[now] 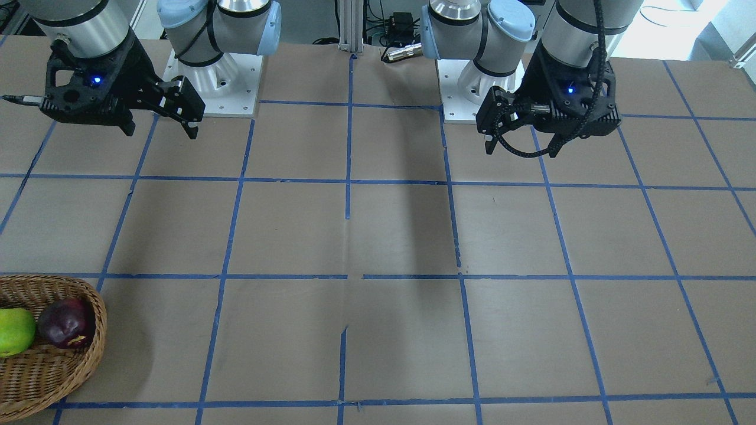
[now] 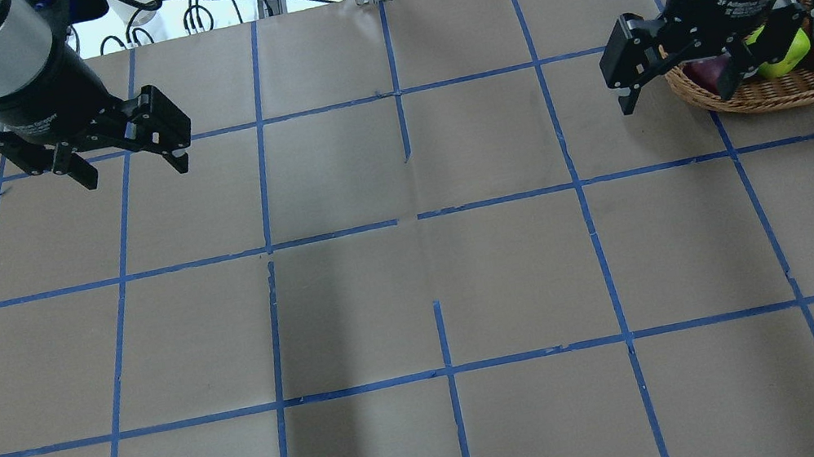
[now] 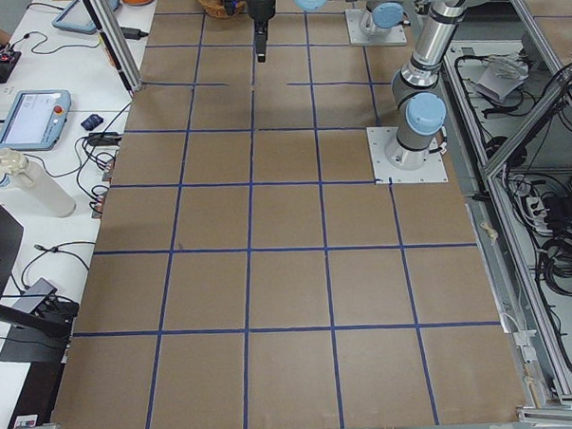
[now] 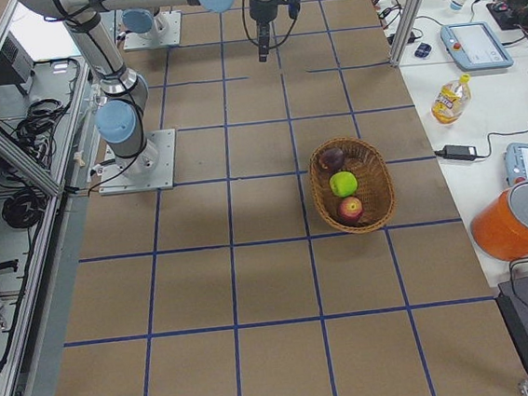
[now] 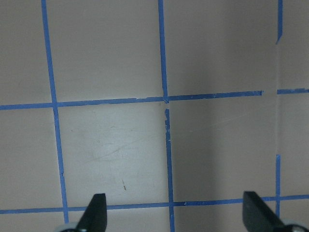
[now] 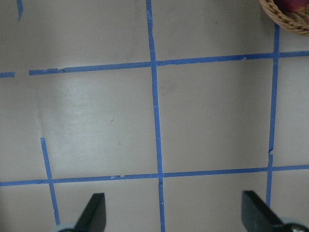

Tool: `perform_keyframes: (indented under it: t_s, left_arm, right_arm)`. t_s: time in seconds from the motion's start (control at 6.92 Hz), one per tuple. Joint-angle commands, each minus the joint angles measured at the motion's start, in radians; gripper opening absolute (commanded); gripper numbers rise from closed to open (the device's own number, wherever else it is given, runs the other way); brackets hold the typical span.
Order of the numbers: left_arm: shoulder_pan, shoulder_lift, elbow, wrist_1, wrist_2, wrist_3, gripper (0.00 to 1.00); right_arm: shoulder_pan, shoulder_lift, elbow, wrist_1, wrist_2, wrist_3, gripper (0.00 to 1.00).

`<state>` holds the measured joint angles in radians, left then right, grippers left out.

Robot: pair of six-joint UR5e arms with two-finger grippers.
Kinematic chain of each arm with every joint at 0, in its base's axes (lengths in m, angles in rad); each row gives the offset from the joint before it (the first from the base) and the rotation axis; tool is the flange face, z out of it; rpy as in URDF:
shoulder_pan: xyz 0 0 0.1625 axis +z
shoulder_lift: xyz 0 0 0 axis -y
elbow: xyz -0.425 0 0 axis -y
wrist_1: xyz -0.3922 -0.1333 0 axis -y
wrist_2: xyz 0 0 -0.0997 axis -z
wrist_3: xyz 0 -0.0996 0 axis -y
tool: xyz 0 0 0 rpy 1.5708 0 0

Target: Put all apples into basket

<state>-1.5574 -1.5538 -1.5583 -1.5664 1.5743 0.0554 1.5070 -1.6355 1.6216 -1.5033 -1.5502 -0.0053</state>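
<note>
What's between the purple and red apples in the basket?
The green apple lies between the purple apple and red apple, seen in the exterior right view.

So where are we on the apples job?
Done: the red apple, green apple and purple apple all sit in the basket. In hand: nothing; left tool and right tool are open, empty. Left: no apple shows on the table.

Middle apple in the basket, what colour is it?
The apple is lime green, clearest in exterior right view.
</note>
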Motion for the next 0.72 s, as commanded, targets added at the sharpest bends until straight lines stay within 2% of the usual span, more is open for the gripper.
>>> perform_keyframes:
  t_s: [0.0, 0.14, 0.58]
  left_arm:
    - [-0.001, 0.001, 0.0, -0.001, 0.0, 0.0, 1.0]
    - [-0.001, 0.0, 0.0, -0.001, -0.002, -0.002, 1.0]
    - [-0.001, 0.001, 0.001, 0.0, -0.002, -0.002, 1.0]
  right_arm:
    - [0.004, -0.001, -0.015, -0.023, 0.01, 0.004, 1.0]
    - [0.004, 0.017, -0.047, 0.021, 0.01, 0.004, 1.0]
    - [0.035, 0.022, -0.051, 0.029, 0.015, 0.045, 1.0]
